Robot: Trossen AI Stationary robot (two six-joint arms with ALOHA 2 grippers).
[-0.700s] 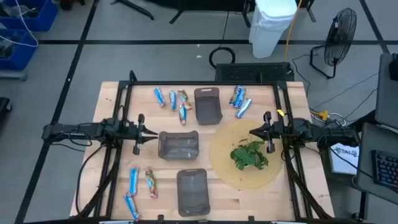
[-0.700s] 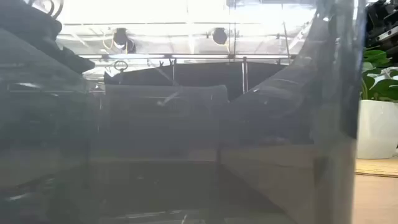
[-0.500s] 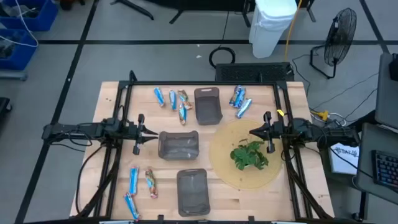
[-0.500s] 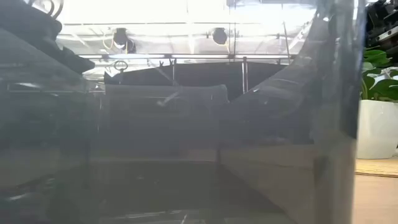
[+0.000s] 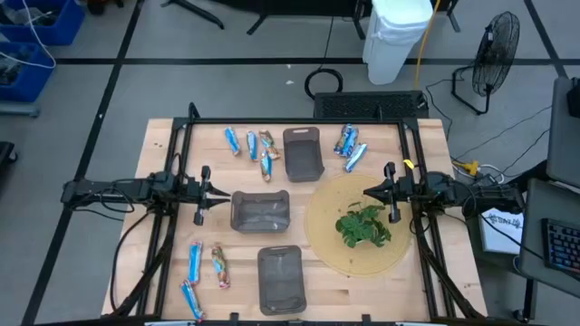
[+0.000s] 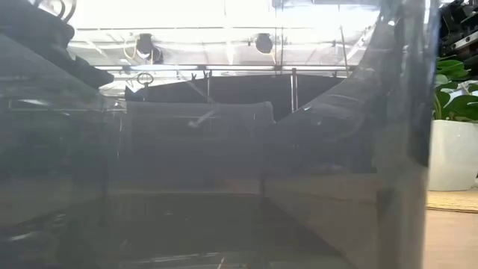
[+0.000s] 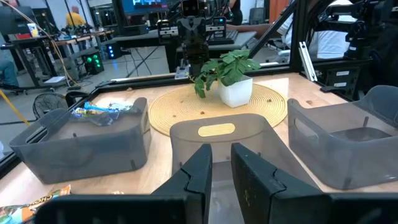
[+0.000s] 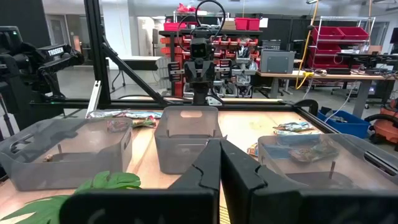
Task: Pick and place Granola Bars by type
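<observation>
Granola Bars lie on the wooden table in three loose groups: blue and orange ones at the far left (image 5: 252, 147), blue ones at the far right (image 5: 349, 147), and blue and orange ones at the near left (image 5: 204, 272). My left gripper (image 5: 220, 193) hovers at the left, level, pointing at the middle grey tray (image 5: 260, 210); its fingers (image 7: 200, 171) stand a narrow gap apart with nothing between them. My right gripper (image 5: 370, 192) hovers at the right over the round mat, shut (image 8: 220, 163), facing the same tray (image 8: 186, 140).
A second grey tray (image 5: 303, 154) stands at the far middle and a third (image 5: 281, 276) at the near middle. A potted green plant (image 5: 362, 226) sits on a round woven mat (image 5: 331, 244). A tray wall (image 6: 224, 187) fills the low view.
</observation>
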